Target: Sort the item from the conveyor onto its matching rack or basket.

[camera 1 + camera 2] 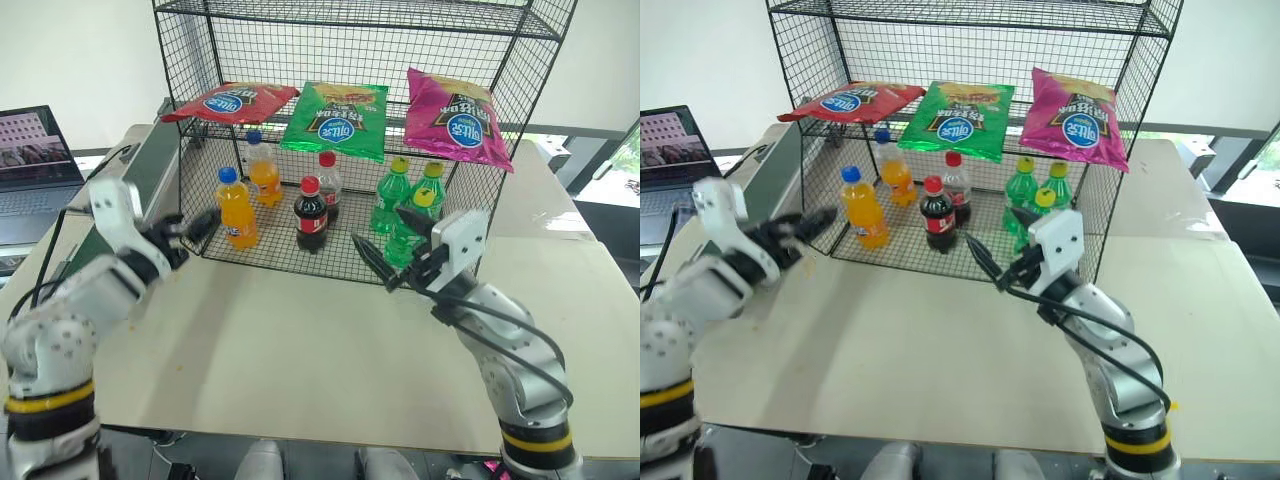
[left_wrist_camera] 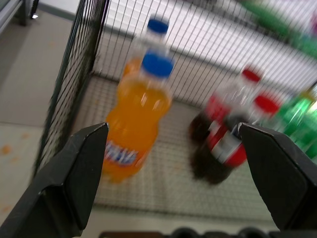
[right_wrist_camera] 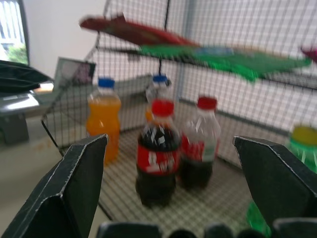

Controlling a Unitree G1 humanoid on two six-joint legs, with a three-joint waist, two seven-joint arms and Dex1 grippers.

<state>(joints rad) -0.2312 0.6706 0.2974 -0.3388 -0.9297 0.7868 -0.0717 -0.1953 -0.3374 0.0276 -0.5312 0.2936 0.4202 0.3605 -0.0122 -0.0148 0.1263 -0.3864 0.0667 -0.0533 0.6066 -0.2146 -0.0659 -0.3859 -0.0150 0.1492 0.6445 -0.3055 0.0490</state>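
The red chip bag [image 1: 232, 102] lay flat on the wire rack's [image 1: 360, 40] middle shelf, above and ahead of the left gripper [image 1: 190, 228], its long axis running across the shelf beside the green bag [image 1: 336, 120]. Both the left gripper and the right gripper [image 1: 392, 258] hung empty with fingers spread wide, well above the worktop [image 1: 300, 350]. The left was nearer; the sort looked done.
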